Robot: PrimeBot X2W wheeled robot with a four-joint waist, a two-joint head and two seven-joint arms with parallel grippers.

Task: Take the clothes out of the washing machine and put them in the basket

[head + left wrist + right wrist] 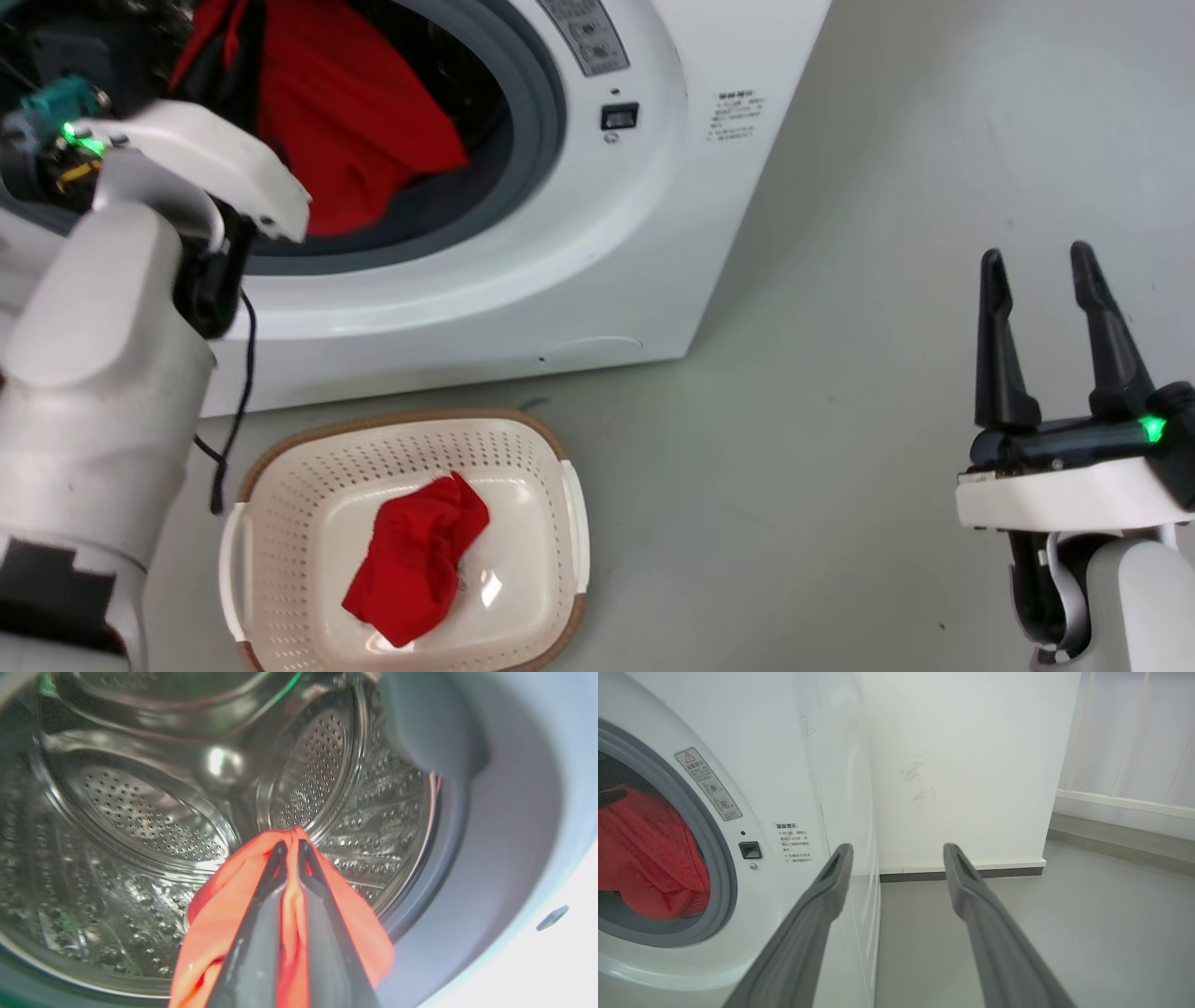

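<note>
Now, washing machine (579,280): you see its white front at the far left, with the grey-rimmed porthole facing you.
Drum (140,812): it is shiny perforated steel and holds the red garment (355,121), which hangs bunched inside the porthole, its lower edge on the grey seal.
Left gripper (288,847): it is inside the drum. Its two dark fingers are pressed together, pinching a fold of the red garment, and cloth drapes down on both sides of them.
Basket (280,485): it is cream with perforated sides and a brown rim, and sits on the floor (840,420) just on the near side of the washer. A second red piece (415,560) lies crumpled on its base.
Right gripper (1035,252): its fingers are spread apart over the floor, well to the right of the washer and basket.
Warning sticker (708,784): it is grey with a red triangle and sits on the right edge of the porthole. You cannot read its print.
Text label (794,842): these are small black characters just right of the door latch (750,850), too fine to read.
</note>
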